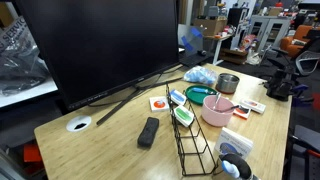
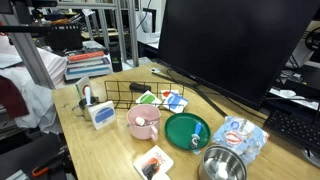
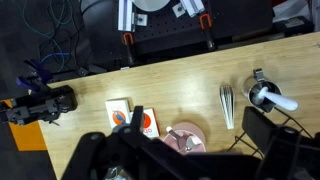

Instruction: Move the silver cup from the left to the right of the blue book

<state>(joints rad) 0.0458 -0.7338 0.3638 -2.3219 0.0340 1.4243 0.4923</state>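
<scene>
The silver cup (image 1: 228, 83) stands near the table's far edge, beside a teal bowl (image 1: 196, 94) and a pink bowl (image 1: 219, 109). In an exterior view the silver cup (image 2: 222, 165) is at the front, next to a crumpled blue packet (image 2: 240, 135). A small blue-covered book (image 2: 176, 100) lies flat by the teal bowl (image 2: 187, 130). My gripper (image 3: 180, 152) shows in the wrist view and at the corner of one exterior view, high above the pink bowl (image 3: 187, 140), fingers spread wide and empty. The silver cup is only partly in the wrist view.
A large black monitor (image 1: 100, 45) fills the back of the table. A wire rack (image 1: 195, 135), a black remote (image 1: 148, 131), picture cards (image 3: 148, 122), a whisk (image 3: 228, 105) and a brush holder (image 3: 262, 95) lie around the bowls.
</scene>
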